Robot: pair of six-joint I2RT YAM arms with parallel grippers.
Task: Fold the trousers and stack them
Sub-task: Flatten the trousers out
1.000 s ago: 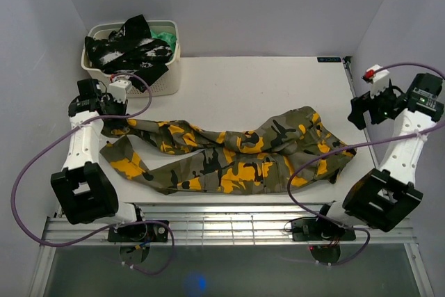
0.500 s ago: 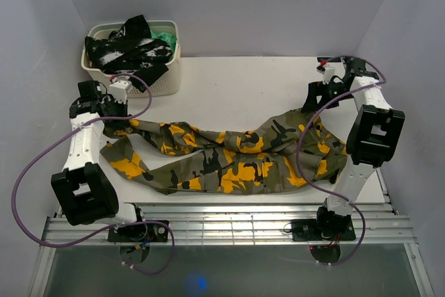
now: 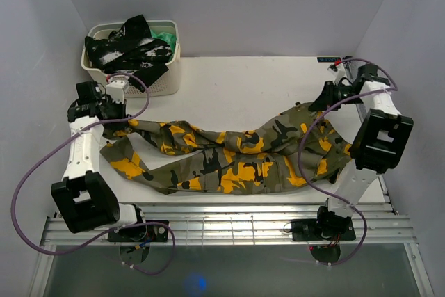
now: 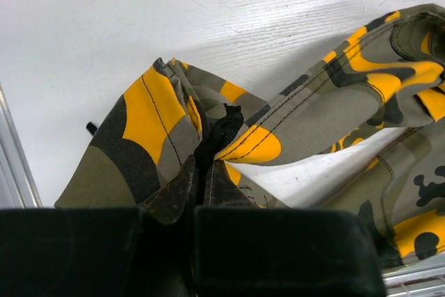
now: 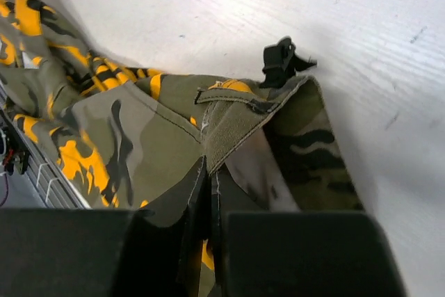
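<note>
Since a second ago the right arm has swung in from the right edge of the tabletop [image 3: 236,81]. The right gripper [image 5: 208,172] is now closed tight on a waistband corner of the trousers [image 3: 229,158], which lie stretched across the tabletop. At the far end, the left gripper [image 4: 196,172] is clamped on a leg hem. Lifting both ends evenly should keep the fold straight. Both arms reach outward with wrists low.

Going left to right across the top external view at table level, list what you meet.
left claw, shut on one end of the cloth → trousers, stretched between → right claw, shut on the other end
</note>
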